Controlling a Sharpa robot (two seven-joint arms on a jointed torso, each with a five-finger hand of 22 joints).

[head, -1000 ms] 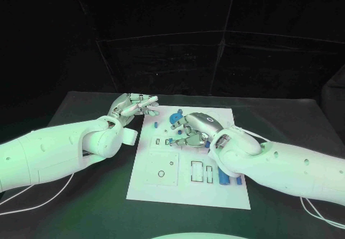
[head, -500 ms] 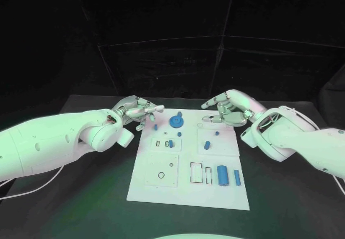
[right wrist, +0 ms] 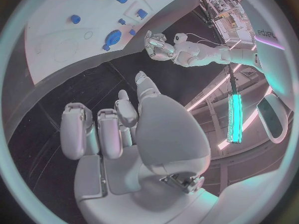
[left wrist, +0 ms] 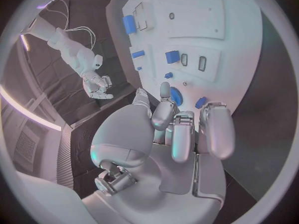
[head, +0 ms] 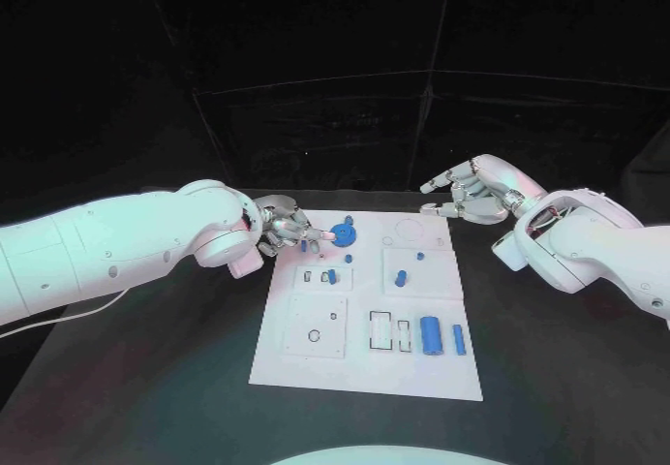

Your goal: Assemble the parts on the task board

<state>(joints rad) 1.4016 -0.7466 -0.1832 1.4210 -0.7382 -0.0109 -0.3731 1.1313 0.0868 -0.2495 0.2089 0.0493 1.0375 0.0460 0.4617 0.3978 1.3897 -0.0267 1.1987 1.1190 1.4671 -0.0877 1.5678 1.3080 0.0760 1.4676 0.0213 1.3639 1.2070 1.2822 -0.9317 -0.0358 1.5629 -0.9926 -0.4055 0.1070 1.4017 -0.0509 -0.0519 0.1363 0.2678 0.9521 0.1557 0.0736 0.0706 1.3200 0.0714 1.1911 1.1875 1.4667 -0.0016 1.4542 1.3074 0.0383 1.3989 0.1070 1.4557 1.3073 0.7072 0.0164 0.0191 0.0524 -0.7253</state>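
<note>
Both robot hands empty: left robot hand (head: 287,228) at task board (head: 366,373) edge, right robot hand (head: 474,194) beyond it.

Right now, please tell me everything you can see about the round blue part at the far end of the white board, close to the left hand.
The round blue part is a flat disc with a small raised knob, matte like plastic, sitting on the task board near its far left corner. In the left wrist view it shows just past the left hand, whose fingertips reach toward it. Whether they touch it cannot be told. Smaller blue pieces lie beside it. The right hand is off the board, well apart.
</note>
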